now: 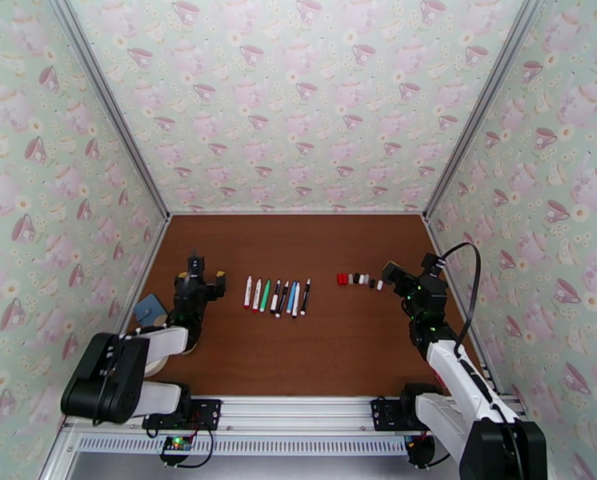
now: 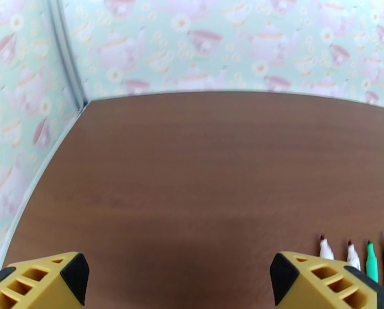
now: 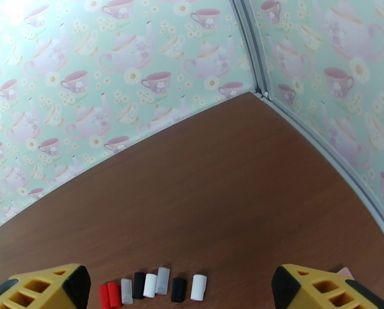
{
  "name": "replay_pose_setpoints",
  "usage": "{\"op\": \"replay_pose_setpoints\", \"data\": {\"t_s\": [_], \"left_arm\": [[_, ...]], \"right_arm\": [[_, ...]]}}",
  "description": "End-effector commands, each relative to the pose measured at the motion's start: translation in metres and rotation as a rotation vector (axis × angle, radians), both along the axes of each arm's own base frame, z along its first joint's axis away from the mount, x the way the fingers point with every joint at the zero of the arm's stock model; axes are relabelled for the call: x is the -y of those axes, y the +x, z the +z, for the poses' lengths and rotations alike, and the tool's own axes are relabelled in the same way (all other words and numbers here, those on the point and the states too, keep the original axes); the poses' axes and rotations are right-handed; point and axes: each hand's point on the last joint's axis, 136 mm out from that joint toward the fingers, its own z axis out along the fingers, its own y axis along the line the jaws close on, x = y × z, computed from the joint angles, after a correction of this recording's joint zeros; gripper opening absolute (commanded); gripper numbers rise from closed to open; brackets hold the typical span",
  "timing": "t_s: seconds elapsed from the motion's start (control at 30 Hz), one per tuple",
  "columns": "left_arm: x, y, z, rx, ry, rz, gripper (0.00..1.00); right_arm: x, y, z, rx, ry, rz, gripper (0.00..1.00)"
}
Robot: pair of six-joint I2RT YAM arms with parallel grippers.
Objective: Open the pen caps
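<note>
- Worktop [image 1: 298, 242]: smooth brown board with a fine wood grain and a matt surface, closed on three sides by walls [image 1: 298, 98] with pale green teacup paper.
- Pens [image 1: 276, 296]: about seven slim straight barrels, white, green, blue and black. They lie flat and side by side in a row a little left of the worktop's middle, closer to its near edge than to its far edge.
- Long axes of the pens run from the near edge toward the far edge, almost parallel. In the left wrist view the bare nibs point to the far edge.
- Pen caps [image 1: 361, 279]: short, stubby plastic cylinders in red, black, white and grey. They make a short line that runs left to right, to the right of the middle and well apart from the pens. Each cap lies with its own axis roughly near to far.
- Left tool [image 2: 179, 279]: spread wide and holding nothing, just left of the pens. Its fingers [image 2: 37, 279] are yellow slotted plastic with black pads.
- Right tool [image 3: 180, 281]: also spread wide and holding nothing, just right of the caps.
</note>
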Motion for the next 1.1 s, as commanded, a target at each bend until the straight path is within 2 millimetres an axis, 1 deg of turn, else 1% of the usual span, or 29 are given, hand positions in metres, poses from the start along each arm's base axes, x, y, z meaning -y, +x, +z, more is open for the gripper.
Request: {"op": "replay_pose_setpoints", "data": {"t_s": [0.0, 0.07, 0.13, 0.33, 0.47, 0.53, 0.63, 0.8, 0.87, 0.9, 0.97, 1.0, 1.07], "left_arm": [[0.005, 0.007, 0.008, 0.078, 0.01, -0.038, 1.0], [0.002, 0.014, 0.003, 0.02, -0.02, -0.047, 1.0], [-0.009, 0.018, 0.002, -0.001, -0.053, -0.009, 1.0], [-0.01, 0.018, 0.002, 0.002, -0.056, -0.005, 1.0], [-0.01, 0.017, 0.002, -0.002, -0.056, -0.007, 1.0], [-0.01, 0.017, 0.002, -0.002, -0.055, -0.004, 1.0], [-0.01, 0.017, 0.002, -0.002, -0.055, -0.005, 1.0], [-0.01, 0.018, 0.001, -0.004, -0.055, -0.005, 1.0], [-0.01, 0.017, 0.002, -0.002, -0.055, -0.006, 1.0], [-0.01, 0.017, 0.001, -0.004, -0.055, -0.006, 1.0], [-0.01, 0.017, 0.001, -0.005, -0.054, -0.005, 1.0], [-0.01, 0.017, 0.001, -0.003, -0.054, -0.005, 1.0], [-0.01, 0.018, 0.001, -0.003, -0.054, -0.005, 1.0]], "right_arm": [[0.01, 0.005, 0.004, 0.022, -0.073, -0.043, 1.0], [0.011, 0.008, 0.002, 0.018, -0.097, -0.041, 1.0], [0.012, 0.013, 0.001, 0.028, -0.12, -0.043, 1.0], [0.013, 0.03, -0.004, 0.052, -0.187, -0.034, 1.0], [0.009, 0.042, -0.009, 0.079, -0.193, -0.009, 1.0], [0.008, 0.048, -0.008, 0.072, -0.201, 0.001, 1.0], [0.004, 0.054, -0.002, 0.117, -0.237, 0.02, 1.0], [-0.002, 0.058, -0.002, 0.11, -0.261, 0.043, 1.0], [-0.006, 0.055, -0.005, 0.09, -0.287, 0.059, 1.0], [-0.005, 0.052, -0.009, 0.055, -0.311, 0.05, 1.0], [0.004, 0.045, -0.018, 0.002, -0.323, -0.005, 1.0], [0.006, 0.043, -0.024, -0.008, -0.324, -0.014, 1.0], [0.0, 0.043, -0.033, 0.006, -0.322, 0.018, 1.0]]}}
